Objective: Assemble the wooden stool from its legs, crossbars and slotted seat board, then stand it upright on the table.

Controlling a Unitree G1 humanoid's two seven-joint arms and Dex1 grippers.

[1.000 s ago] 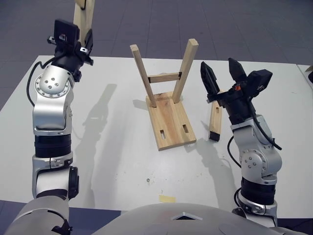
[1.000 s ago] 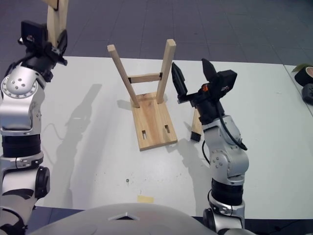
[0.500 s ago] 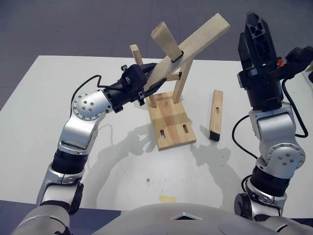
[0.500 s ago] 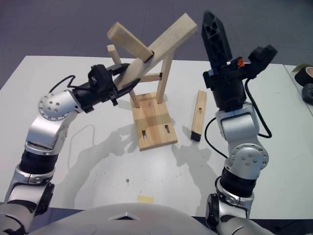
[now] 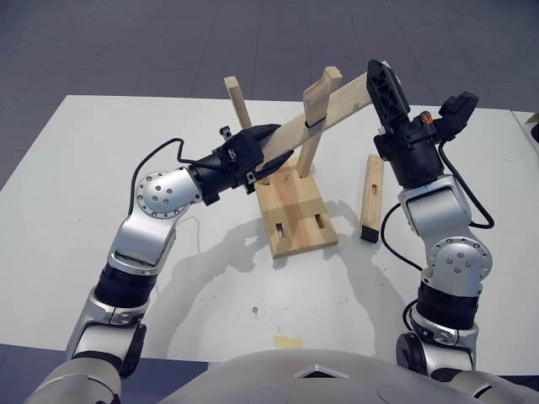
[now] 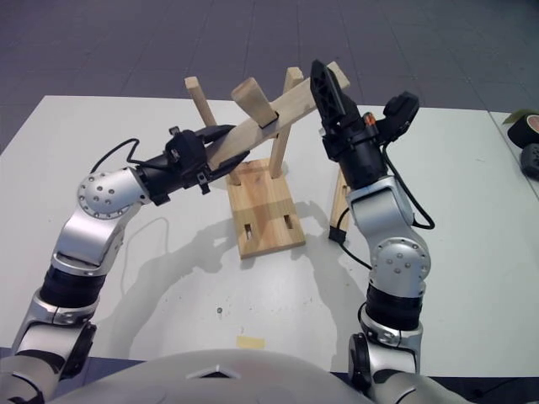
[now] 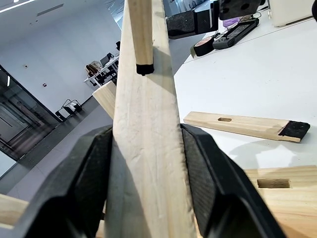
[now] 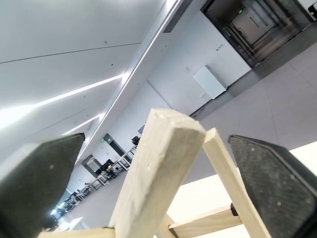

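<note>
My left gripper (image 5: 266, 146) is shut on the lower end of a wooden leg (image 5: 333, 103), which slants up and to the right above the seat board. A short crossbar stub (image 5: 315, 94) sticks out of this leg near its middle. My right gripper (image 5: 381, 84) is open, with a black pad on each side of the leg's upper tip (image 8: 163, 163) and not touching it. The slotted seat board (image 5: 300, 223) lies flat on the table. Two legs (image 5: 247, 135) stand in its far slots. A loose leg (image 5: 370, 195) with a black tip lies to the board's right.
The white table (image 5: 109, 261) has free room on the left and along the front. A small yellow tape scrap (image 5: 287, 342) lies near the front edge. Dark objects (image 6: 526, 139) sit at the far right edge.
The left arm swung the held leg from high at the far left down over the seat board. The right gripper rose, then tilted in around the leg's upper tip.
</note>
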